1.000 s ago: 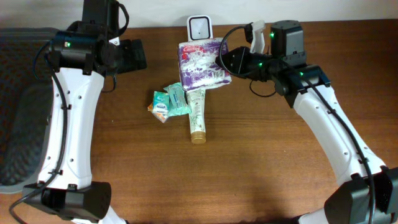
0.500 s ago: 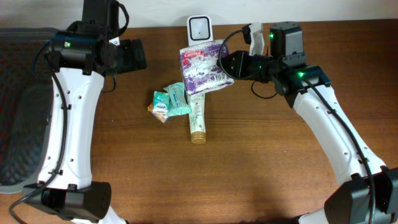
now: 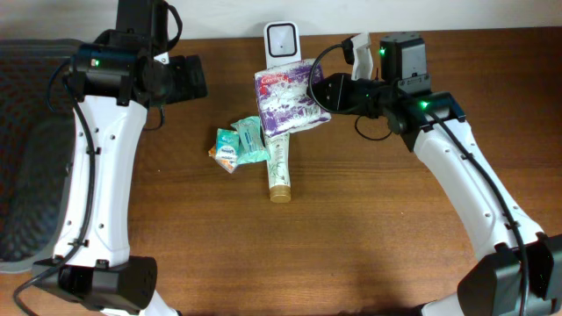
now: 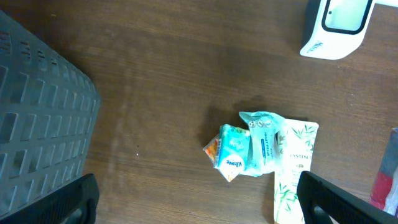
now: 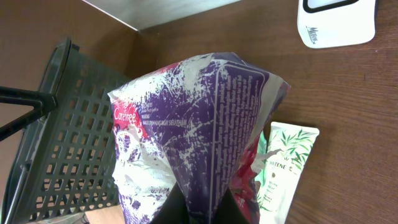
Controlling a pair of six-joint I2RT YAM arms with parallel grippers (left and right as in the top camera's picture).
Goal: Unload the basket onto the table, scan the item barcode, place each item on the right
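Note:
A purple-and-white packet (image 3: pixel 285 98) hangs tilted above the table, just in front of the white barcode scanner (image 3: pixel 281 39). My right gripper (image 3: pixel 321 90) is shut on the packet's right edge. In the right wrist view the packet (image 5: pixel 199 124) fills the middle, pinched at the bottom between my right gripper (image 5: pixel 202 210) jaws, and the scanner (image 5: pixel 339 22) sits at the top right. My left gripper (image 3: pixel 198 77) stands open at the back left, holding nothing. In the left wrist view its fingers (image 4: pixel 74 202) frame the teal tissue packs and the Pantene tube on the table, with the scanner (image 4: pixel 336 25) at the top right.
Teal tissue packs (image 3: pixel 239 145) and a white-and-green Pantene tube (image 3: pixel 279 162) lie on the table under and in front of the packet. A dark plastic basket (image 3: pixel 26 149) stands at the left edge. The same basket (image 5: pixel 62 124) shows behind the packet.
The packet has tilted and shifted slightly toward the front in my right gripper, uncovering more of the scanner. The left arm has not moved.

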